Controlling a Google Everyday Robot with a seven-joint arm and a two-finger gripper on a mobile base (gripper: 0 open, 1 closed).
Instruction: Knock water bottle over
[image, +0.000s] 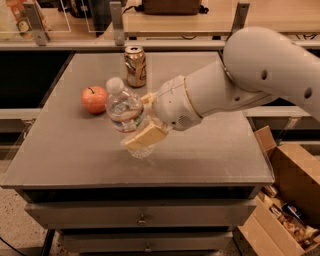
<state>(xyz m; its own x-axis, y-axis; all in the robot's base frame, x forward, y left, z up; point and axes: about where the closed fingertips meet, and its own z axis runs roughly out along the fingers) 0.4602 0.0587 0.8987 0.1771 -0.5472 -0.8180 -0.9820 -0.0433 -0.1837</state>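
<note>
Gripper (135, 121) over worktop (210, 150) centre; I see fingers (145, 136) clamped either side of tilted water bottle (121, 106), cap toward apple (94, 99).

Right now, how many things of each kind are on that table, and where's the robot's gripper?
water bottle: 1
gold soda can: 1
apple: 1
Total: 3 things on the table
The gripper is against the lower half of the tilted water bottle, right of the apple.
</note>
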